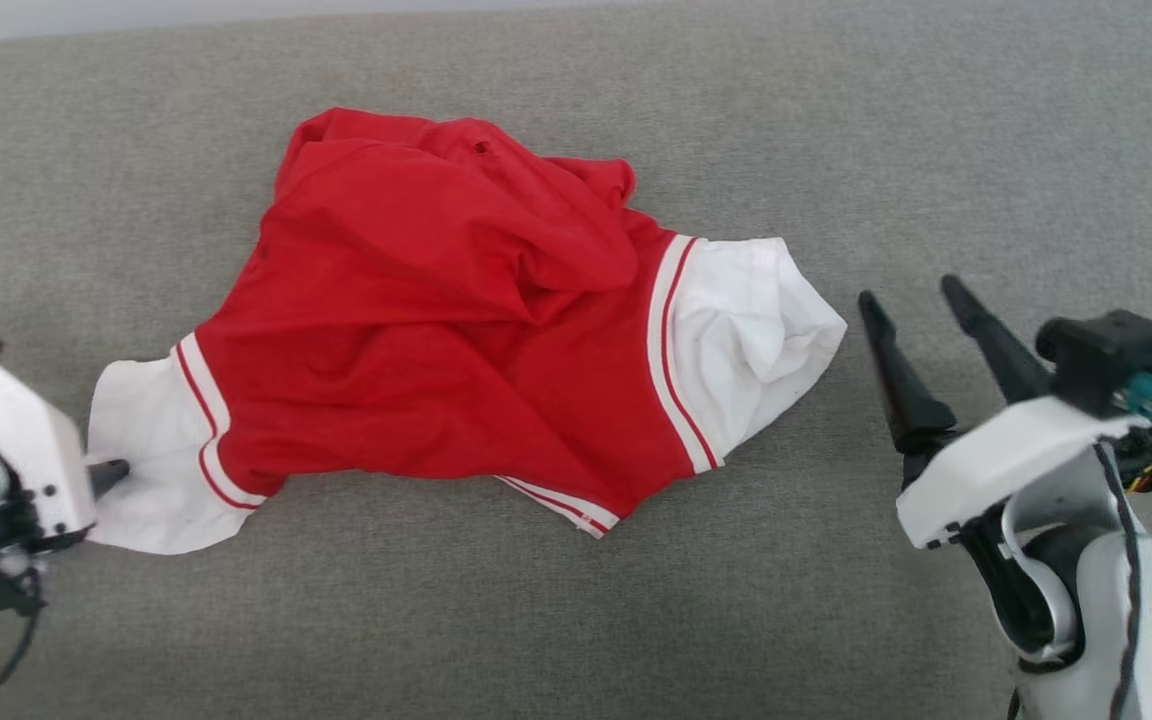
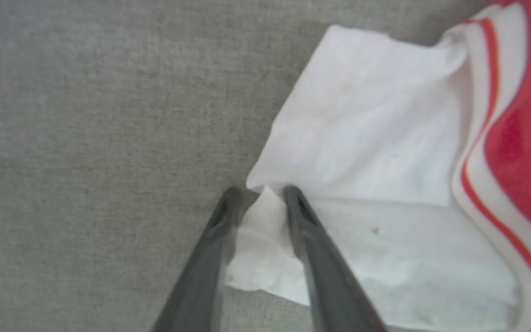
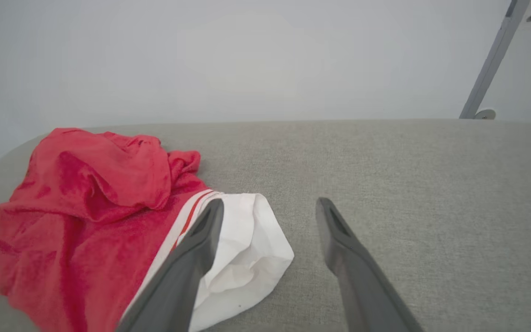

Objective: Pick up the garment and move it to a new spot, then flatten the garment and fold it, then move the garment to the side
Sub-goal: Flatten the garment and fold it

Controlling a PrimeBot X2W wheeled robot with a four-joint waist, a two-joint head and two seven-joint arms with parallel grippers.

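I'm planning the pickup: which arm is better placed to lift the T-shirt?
Left. The left gripper has a sleeve fold of the T-shirt between its fingers; the right gripper hangs open, apart from the other sleeve.

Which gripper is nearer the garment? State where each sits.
Left. The left gripper has a sleeve corner of the garment between its fingers; the right gripper is open beside the other sleeve, not touching.
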